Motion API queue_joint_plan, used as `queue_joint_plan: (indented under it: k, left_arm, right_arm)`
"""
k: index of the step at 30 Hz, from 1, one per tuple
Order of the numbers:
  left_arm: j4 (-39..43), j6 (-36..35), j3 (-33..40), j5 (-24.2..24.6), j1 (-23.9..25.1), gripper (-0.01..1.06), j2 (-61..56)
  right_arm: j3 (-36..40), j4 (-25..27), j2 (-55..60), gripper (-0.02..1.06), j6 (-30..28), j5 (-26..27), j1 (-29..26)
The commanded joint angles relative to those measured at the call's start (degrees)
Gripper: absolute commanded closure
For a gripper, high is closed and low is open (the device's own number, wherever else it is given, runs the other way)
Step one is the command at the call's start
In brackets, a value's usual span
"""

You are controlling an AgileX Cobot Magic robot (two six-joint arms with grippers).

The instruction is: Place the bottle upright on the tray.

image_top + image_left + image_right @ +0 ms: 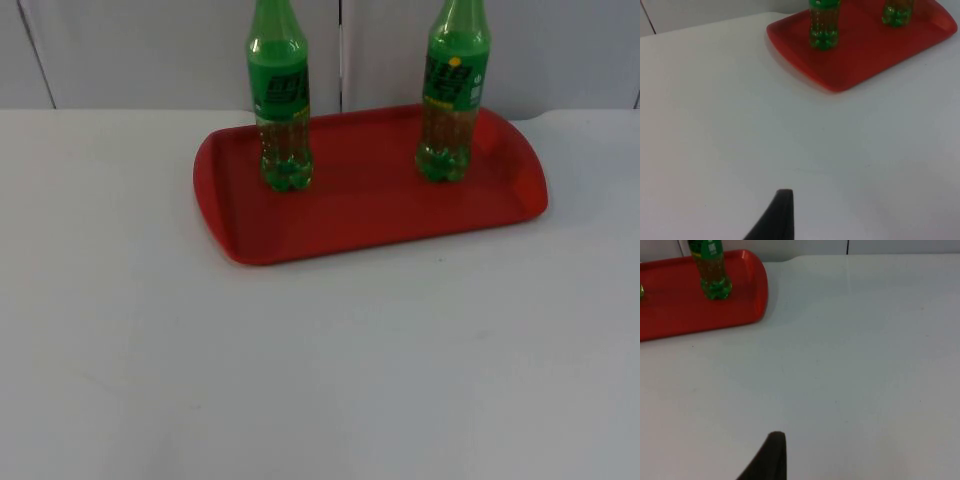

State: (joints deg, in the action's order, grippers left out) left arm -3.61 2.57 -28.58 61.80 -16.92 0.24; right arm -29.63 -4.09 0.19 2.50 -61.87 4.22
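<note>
White table (320, 380) meets grey wall (150, 50) | red tray (370, 215) at far edge, two bottles (279, 95) (454, 90) upright, tops cut off | left gripper (775, 220), right gripper (767, 460): finger state unclear

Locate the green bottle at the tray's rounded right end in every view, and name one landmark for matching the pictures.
Top view: the right green bottle stands upright near the red tray's far right corner.
Left wrist view: its base stands on the tray beyond the other green bottle.
Right wrist view: it stands upright near the tray's rounded end.
Shared landmark: the red tray on the white table.
</note>
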Motion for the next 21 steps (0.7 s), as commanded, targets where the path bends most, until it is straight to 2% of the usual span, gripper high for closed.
queue_joint_plan:
  k: [1,2,7,21]
  left_arm:
    - [-0.2,-0.5,0.3,-0.2,1.4,0.00,-0.2]
    - [-0.2,-0.5,0.3,-0.2,1.4,0.00,-0.2]
    - [-0.2,-0.5,0.3,-0.2,7.5,0.00,-0.2]
    - [-0.2,-0.4,0.3,-0.2,17.6,0.00,-0.2]
  right_arm:
    - [0.0,0.3,-0.2,-0.01,-0.1,0.2,-0.5]
    - [0.0,0.3,-0.2,-0.01,-0.1,0.2,-0.5]
    - [0.0,0.3,-0.2,-0.01,-0.1,0.2,-0.5]
    - [0.0,0.3,-0.2,-0.01,-0.1,0.2,-0.5]
